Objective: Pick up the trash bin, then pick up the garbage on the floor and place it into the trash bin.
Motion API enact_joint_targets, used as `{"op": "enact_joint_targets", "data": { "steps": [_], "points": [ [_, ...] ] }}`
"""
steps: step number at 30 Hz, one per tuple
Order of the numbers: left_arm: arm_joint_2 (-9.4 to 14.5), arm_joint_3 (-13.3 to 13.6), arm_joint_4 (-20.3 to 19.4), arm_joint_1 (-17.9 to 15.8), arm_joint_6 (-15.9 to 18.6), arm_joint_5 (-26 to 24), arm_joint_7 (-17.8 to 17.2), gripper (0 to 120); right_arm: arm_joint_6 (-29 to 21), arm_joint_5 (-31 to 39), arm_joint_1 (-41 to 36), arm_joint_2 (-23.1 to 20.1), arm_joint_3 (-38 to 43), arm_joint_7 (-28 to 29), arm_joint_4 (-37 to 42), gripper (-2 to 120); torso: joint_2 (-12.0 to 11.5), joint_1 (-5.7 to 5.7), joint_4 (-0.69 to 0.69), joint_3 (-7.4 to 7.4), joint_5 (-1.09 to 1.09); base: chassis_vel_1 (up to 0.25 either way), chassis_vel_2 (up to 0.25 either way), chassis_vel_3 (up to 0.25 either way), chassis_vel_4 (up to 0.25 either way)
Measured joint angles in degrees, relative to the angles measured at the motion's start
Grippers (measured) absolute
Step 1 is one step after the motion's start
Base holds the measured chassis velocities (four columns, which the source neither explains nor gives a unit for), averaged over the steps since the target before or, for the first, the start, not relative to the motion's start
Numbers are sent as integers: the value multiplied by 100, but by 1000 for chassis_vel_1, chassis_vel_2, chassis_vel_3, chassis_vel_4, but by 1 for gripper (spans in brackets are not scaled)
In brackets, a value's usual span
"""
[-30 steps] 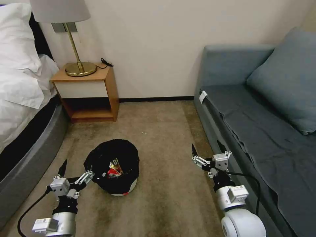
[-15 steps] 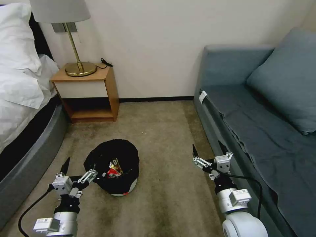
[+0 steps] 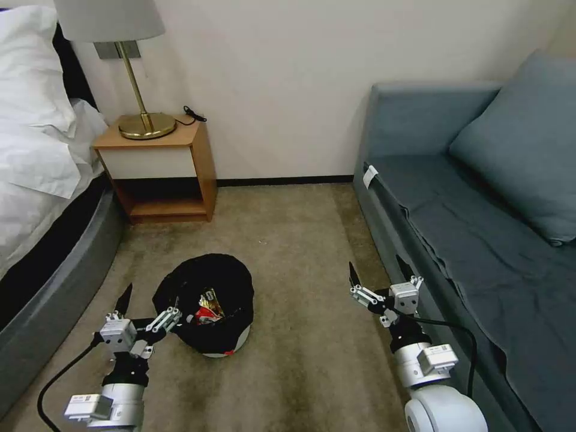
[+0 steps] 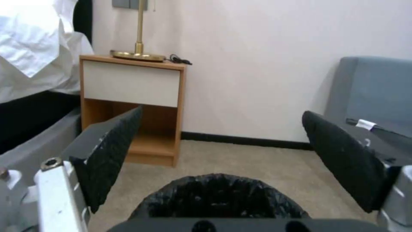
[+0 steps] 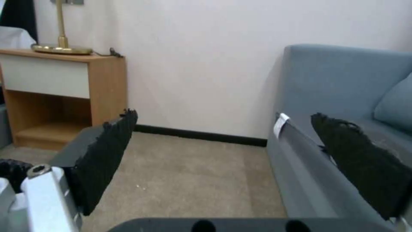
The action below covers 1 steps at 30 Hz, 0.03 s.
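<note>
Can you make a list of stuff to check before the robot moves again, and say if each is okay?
1. Bin upright on the carpet: ok.
2. Wrappers inside the bin: ok.
3. Left gripper open, beside the bin, holding nothing: ok.
4. Right gripper open and empty, near the sofa: ok.
5. Bare carpet between bin and sofa: ok.
6. All garbage collected: cannot tell.

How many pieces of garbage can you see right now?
2, maybe: a red-white wrapper and a gold-brown wrapper, both inside the trash bin. More may lie hidden underneath.
</note>
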Motion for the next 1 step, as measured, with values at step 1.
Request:
{"op": "enact_joint_targets", "data": {
  "steps": [1],
  "points": [
    [0, 0, 0, 0, 0, 0, 0, 100, 0, 0, 0, 0, 0, 0, 0, 100, 0, 0, 0, 0, 0, 0, 0, 0, 0]
  ]
}}
